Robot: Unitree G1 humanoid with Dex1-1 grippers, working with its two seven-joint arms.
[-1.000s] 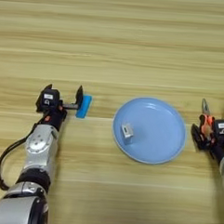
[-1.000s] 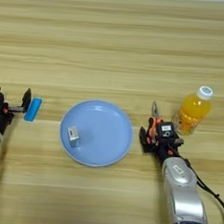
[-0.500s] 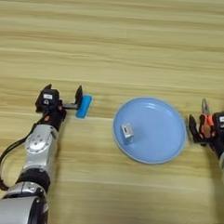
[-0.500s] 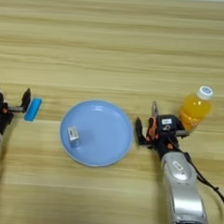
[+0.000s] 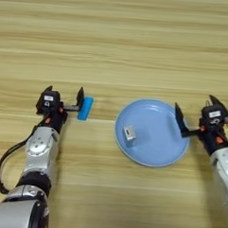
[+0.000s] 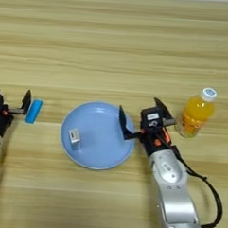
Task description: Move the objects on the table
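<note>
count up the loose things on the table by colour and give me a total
Blue: 2, the round blue plate and a small blue block
Grey-silver: 1, the tiny square block lying on the plate
Orange: 2, a bottle of orange drink and the orange-handled pliers
Total: 5

L arm comes up from bottom left, silver forearm pointing up the frame, cable looping off its side. Left gripper [image 5: 62, 98] sits w/ both black fingers spread wide, nothing between them. R arm rises from bottom right, leaning a bit inward, also w/ a cable. Right gripper [image 6: 140, 115] likewise spread wide & empty, one finger [image 6: 121, 122] pointing inward, the other outward.
</note>
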